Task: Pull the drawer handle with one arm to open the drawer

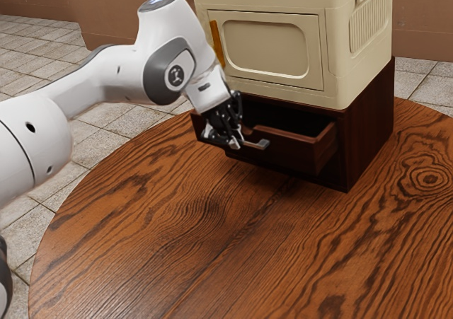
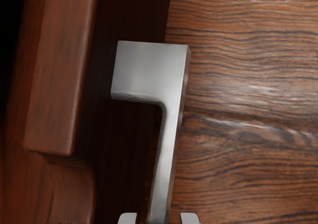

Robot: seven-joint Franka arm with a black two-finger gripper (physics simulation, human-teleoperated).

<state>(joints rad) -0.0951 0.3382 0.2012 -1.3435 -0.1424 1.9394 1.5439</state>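
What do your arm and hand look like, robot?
My arm is shiny white and chunky, with rounded joints, grey covers and a little pale marking on a dark round cap. My gripper is mostly black, with pale grey fingertips.

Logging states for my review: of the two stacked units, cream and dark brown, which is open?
The dark brown cabinet underneath: its drawer is pulled out, while the cream unit above has its front panel closed.
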